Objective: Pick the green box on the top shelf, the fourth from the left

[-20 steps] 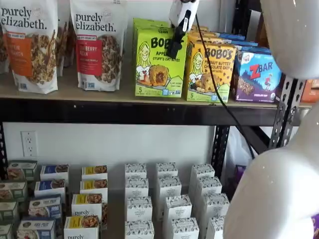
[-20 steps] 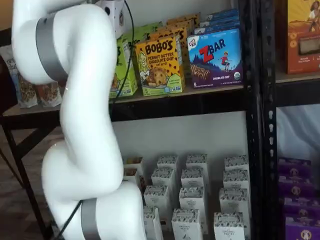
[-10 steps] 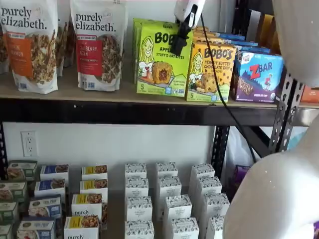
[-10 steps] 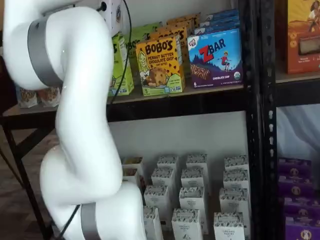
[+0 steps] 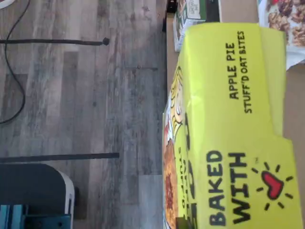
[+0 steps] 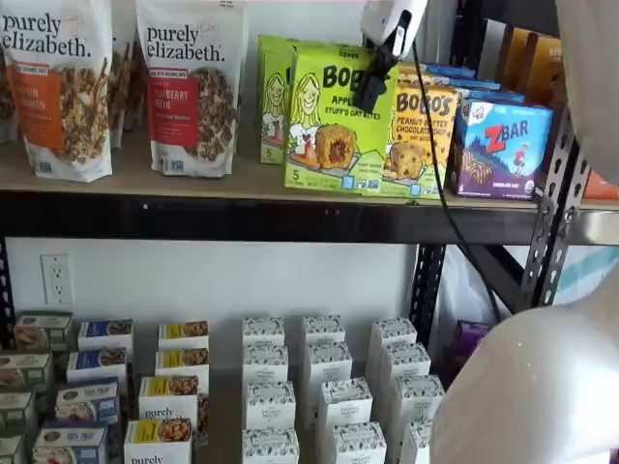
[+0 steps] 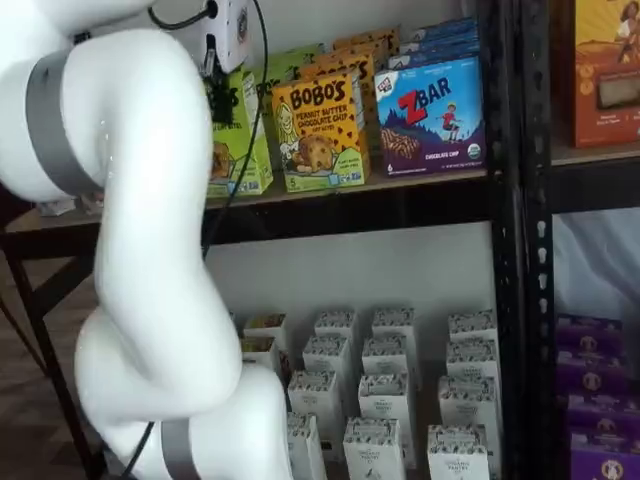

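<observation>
On the top shelf [image 6: 145, 179], the pincer [image 6: 372, 92] grips the green box [image 6: 338, 121], covering the yellow-orange box [image 6: 421, 135].

green box [image 6: 338, 116]: shifted rightward and forward since a second ago; now covers part of the yellow-orange Bobo's box [image 6: 423, 135].
gripper [image 6: 372, 89]: clamped on the box top, moved right with it.
second green box [image 6: 274, 97]: newly exposed behind.
</observation>
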`<move>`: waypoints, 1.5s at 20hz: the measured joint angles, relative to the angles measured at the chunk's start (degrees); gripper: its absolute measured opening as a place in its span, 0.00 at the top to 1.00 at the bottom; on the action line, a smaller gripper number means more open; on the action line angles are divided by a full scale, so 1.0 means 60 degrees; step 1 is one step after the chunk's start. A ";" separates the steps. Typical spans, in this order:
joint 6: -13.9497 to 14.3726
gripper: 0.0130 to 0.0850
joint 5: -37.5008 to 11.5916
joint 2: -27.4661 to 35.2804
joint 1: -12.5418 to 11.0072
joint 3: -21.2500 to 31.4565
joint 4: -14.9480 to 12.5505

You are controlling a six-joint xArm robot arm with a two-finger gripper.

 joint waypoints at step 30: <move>0.0050 0.83 -0.0600 -0.2204 0.0200 0.2443 -0.0397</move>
